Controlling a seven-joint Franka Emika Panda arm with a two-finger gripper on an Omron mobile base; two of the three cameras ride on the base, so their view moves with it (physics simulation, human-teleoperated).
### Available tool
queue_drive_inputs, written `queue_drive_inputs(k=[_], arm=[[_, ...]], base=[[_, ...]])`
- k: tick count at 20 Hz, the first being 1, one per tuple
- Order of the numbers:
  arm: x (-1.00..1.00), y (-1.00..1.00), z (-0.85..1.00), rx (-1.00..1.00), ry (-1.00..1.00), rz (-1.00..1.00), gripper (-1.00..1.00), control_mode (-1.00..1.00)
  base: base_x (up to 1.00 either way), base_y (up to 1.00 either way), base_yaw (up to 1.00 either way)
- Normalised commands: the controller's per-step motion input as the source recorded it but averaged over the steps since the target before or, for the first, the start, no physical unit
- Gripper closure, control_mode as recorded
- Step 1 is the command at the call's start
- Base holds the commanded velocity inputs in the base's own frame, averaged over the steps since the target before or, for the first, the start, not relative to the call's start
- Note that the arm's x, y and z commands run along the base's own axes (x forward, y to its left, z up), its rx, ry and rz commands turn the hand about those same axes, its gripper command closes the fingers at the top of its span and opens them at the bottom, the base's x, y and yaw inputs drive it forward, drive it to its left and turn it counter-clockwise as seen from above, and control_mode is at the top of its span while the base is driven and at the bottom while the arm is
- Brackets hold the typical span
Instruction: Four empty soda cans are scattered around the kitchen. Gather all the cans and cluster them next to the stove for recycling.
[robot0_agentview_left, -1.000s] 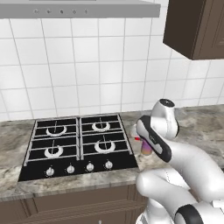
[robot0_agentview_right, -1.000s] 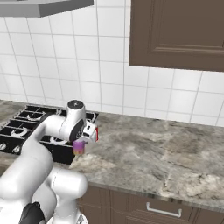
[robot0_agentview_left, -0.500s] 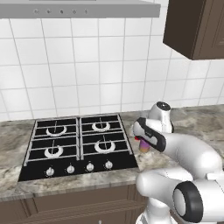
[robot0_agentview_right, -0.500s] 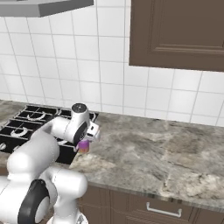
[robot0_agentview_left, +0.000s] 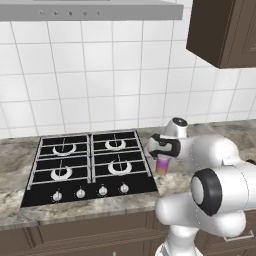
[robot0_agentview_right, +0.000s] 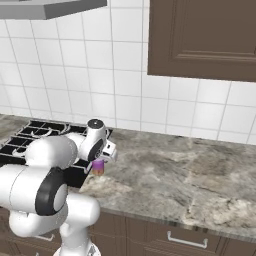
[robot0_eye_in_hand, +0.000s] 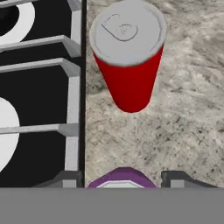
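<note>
Purple can (robot0_agentview_left: 163, 164) is hanging clasped in the gripper (robot0_agentview_left: 162, 159) just beside the stove (robot0_agentview_left: 87, 167), over the grey counter (robot0_agentview_right: 175, 175), with a bright red can (robot0_eye_in_hand: 128, 57) standing close ahead. Placement appears under way; lowering and letting go likely follows.

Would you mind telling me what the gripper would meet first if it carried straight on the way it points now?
Most likely the grey counter beside the stove: the gripper, holding a purple can, points down at it. The red can stands slightly ahead; depth is unclear.
</note>
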Motion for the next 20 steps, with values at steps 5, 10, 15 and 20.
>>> queue_drive_inputs(k=[5, 10, 15, 20], arm=[[0.23, 0.0, -0.34, 0.0, 0.07, 0.0, 1.0, -1.0], [0.09, 0.0, -0.36, 0.0, 0.09, 0.0, 1.0, -1.0], [-0.2, 0.0, -0.17, 0.0, 0.08, 0.0, 1.0, -1.0], [-0.4, 0.0, -0.07, 0.0, 0.03, 0.0, 1.0, -1.0]], base=[[0.0, 0.0, 0.0], [0.0, 0.0, 0.0], [0.0, 0.0, 0.0], [0.0, 0.0, 0.0]])
